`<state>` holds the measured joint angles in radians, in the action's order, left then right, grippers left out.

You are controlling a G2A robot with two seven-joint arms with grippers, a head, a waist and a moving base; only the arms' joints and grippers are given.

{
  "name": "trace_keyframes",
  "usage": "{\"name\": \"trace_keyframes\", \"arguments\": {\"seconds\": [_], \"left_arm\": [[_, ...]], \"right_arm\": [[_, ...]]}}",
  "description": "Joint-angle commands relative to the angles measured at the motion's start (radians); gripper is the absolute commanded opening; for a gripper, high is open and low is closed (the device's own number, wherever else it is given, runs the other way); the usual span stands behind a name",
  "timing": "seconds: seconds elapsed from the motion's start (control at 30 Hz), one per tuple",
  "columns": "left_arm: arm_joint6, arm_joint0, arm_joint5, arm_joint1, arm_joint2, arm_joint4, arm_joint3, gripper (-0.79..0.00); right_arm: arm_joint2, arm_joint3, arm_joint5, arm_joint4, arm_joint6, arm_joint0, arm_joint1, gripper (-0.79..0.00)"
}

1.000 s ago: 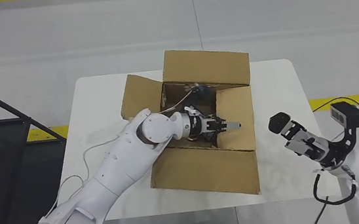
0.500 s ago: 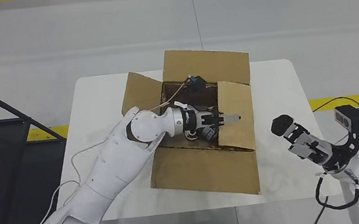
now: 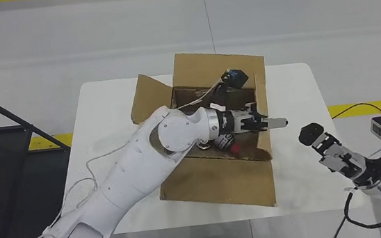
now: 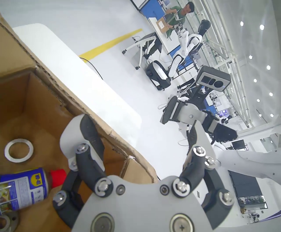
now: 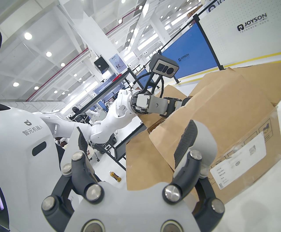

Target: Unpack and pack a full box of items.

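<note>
An open cardboard box (image 3: 218,180) stands in the middle of the white table (image 3: 105,107). My left gripper (image 3: 272,121) hangs over the box's right flap, open and empty; in the left wrist view that gripper (image 4: 142,134) straddles the flap's edge (image 4: 65,87). Down inside the box lie a blue spray can (image 4: 26,190) with a red cap (image 3: 234,146) and a pale ring (image 4: 19,150). My right gripper (image 3: 312,135) is above the table to the right of the box, open with nothing in it (image 5: 136,140), facing the box's side (image 5: 219,123).
The box's four flaps stand open, the right one (image 3: 219,69) upright. Bare table shows right of the box (image 3: 301,177) and left of it (image 3: 110,148). A small round metal part (image 4: 6,220) lies by the can.
My left gripper has swung right, from inside the box to above its right flap. The right arm has drawn back slightly to the right, away from the box.
</note>
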<state>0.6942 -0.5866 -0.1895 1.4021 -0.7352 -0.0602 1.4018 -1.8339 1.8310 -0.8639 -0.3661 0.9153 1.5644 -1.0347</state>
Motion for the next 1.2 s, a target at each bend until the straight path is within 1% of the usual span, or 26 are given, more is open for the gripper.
{"name": "trace_keyframes", "arguments": {"seconds": [0.0,0.23,0.53,0.83,1.17], "left_arm": [[-0.027,0.016,-0.004,0.015,0.027,0.009,-0.023,0.0],[-0.093,0.066,-0.039,0.07,0.105,0.034,-0.107,0.0],[-0.13,0.114,-0.07,0.137,0.181,0.048,-0.239,0.0],[-0.127,0.154,-0.079,0.202,0.235,0.046,-0.36,0.0],[-0.094,0.191,-0.033,0.257,0.261,0.022,-0.449,0.0]], "right_arm": [[-0.016,-0.005,-0.017,-0.009,-0.01,0.016,0.001,0.0],[-0.106,-0.044,-0.101,-0.053,-0.062,0.087,0.004,0.0],[-0.201,-0.11,-0.136,-0.083,-0.114,0.163,0.007,0.0],[-0.206,-0.117,-0.132,-0.089,-0.118,0.172,0.008,0.0],[-0.206,-0.117,-0.132,-0.089,-0.118,0.172,0.008,0.0]]}}
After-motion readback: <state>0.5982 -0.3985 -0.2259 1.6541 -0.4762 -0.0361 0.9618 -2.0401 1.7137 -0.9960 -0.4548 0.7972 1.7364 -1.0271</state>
